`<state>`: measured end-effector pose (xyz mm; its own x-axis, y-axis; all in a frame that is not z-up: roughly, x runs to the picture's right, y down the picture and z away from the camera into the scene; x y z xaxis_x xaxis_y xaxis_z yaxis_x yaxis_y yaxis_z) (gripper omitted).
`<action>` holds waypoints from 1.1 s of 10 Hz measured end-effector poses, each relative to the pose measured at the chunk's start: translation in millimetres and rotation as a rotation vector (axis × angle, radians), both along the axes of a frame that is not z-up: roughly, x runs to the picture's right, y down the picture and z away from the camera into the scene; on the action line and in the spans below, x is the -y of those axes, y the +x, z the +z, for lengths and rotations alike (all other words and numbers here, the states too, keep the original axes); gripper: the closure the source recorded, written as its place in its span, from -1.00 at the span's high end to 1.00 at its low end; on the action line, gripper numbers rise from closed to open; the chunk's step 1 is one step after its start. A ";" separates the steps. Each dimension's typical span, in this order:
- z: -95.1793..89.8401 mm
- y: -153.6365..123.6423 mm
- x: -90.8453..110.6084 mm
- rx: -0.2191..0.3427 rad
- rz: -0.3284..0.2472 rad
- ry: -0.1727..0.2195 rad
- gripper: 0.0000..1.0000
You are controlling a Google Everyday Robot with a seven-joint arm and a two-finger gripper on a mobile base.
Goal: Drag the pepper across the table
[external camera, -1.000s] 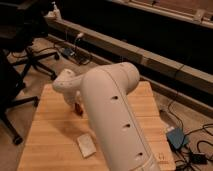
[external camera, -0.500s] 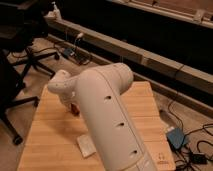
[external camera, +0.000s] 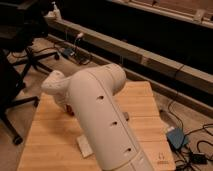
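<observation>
One light wooden butcher-block table, squarish. One bulky white robot arm crosses it from the near edge towards far left. Gripper under the arm's rounded wrist housing, low over the table's left part; fingers closed on the pepper. One small dark red glossy pepper: only a sliver shows at the arm's left edge, in the gripper under the wrist; its long axis and heading cannot be read. One flat white piece near the front edge.
</observation>
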<state>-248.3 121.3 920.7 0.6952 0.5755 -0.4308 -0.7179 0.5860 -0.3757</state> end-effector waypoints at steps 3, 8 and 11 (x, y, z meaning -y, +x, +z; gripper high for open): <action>-5.0 -18.3 -4.2 0.032 -0.043 -0.004 -0.52; -5.0 -35.2 -13.6 0.055 -0.098 -0.011 -0.52; -8.8 -53.7 -18.5 0.086 -0.129 -0.014 -0.52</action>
